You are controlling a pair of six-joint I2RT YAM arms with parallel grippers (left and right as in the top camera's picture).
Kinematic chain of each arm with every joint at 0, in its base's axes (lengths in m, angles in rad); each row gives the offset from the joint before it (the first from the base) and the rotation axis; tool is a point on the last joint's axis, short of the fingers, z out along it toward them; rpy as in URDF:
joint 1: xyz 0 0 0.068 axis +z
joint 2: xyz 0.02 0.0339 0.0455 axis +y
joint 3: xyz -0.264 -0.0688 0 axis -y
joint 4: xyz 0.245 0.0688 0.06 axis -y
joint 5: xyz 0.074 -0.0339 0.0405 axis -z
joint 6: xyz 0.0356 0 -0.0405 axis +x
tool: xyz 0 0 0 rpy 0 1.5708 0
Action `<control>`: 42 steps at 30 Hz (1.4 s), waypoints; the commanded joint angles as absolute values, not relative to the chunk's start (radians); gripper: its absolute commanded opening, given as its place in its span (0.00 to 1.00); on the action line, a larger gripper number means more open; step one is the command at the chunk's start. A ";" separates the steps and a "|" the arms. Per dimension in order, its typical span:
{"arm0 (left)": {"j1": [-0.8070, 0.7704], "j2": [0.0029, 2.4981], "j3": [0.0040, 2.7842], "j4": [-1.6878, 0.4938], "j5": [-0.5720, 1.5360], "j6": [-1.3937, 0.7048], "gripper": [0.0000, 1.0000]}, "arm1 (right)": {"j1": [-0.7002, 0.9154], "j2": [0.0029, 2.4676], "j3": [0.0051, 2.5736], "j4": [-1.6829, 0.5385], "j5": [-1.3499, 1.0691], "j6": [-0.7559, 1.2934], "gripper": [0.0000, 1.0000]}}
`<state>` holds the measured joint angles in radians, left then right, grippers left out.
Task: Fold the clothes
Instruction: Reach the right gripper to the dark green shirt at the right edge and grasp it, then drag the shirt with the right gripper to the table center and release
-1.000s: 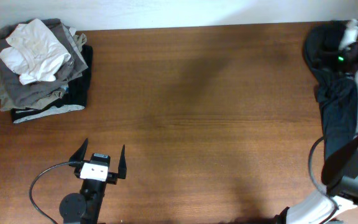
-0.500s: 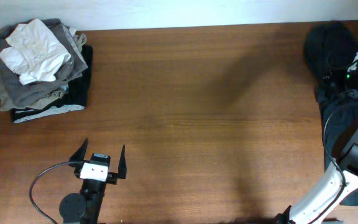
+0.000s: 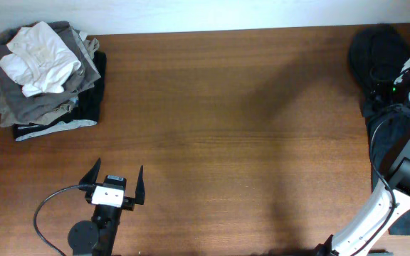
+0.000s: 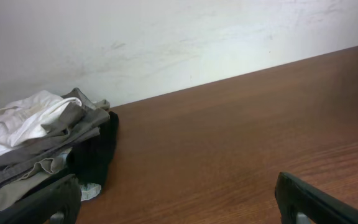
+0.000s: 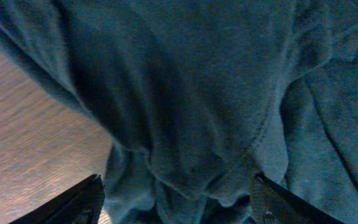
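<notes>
Since a second ago: right arm came down onto the dark T-shirt at the table's (image 3: pixel 226 128) right edge; left arm and stacked garments unmoved.

Right pincer (image 5: pixel 176 182): fingers part-way apart, straddling a bunched fold of the dark T-shirt (image 3: pixel 376 50). Cloth fills the gap and spreads beyond both fingers. Cannot tell whether they bite it.

Left pincer (image 3: pixel 118 166): fingers spread wide, nothing between them, bare wood ahead.

Pile of garments (image 3: pixel 45 92): ahead and left of left pincer, well apart. White garment (image 3: pixel 38 57) on top.

White cloth (image 3: pixel 40 57) atop grey garments (image 3: pixel 34 105), wooden table (image 3: pixel 226 142), pale wall (image 4: pixel 166 37)
</notes>
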<state>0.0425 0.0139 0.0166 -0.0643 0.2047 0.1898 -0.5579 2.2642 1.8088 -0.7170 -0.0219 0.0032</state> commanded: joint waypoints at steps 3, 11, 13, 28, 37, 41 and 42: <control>0.049 0.007 0.009 -0.063 0.201 0.181 0.99 | -0.564 2.292 1.831 -0.733 0.096 0.024 0.79; 0.049 0.007 0.009 -0.063 0.201 0.180 0.99 | -0.564 2.302 1.830 -0.728 0.105 0.028 0.79; 0.049 0.007 0.009 -0.063 0.201 0.180 0.99 | -0.564 2.307 1.830 -0.721 0.101 0.028 0.79; 0.049 0.007 0.009 -0.063 0.201 0.181 0.99 | -0.564 2.310 1.829 -0.688 0.007 0.035 0.04; 0.049 0.007 0.009 -0.063 0.201 0.180 0.99 | -0.508 2.211 1.841 -0.696 -0.359 0.066 0.04; 0.049 0.007 0.009 -0.063 0.201 0.180 0.99 | -0.411 2.209 1.840 -0.727 -0.488 0.076 0.04; 0.049 0.007 0.009 -0.063 0.201 0.180 0.99 | -0.365 2.209 1.840 -0.738 -0.520 0.093 0.04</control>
<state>0.0425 0.0139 0.0166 -0.0643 0.2047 0.1898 -0.4820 2.2597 1.8130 -0.7185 -0.3412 0.0601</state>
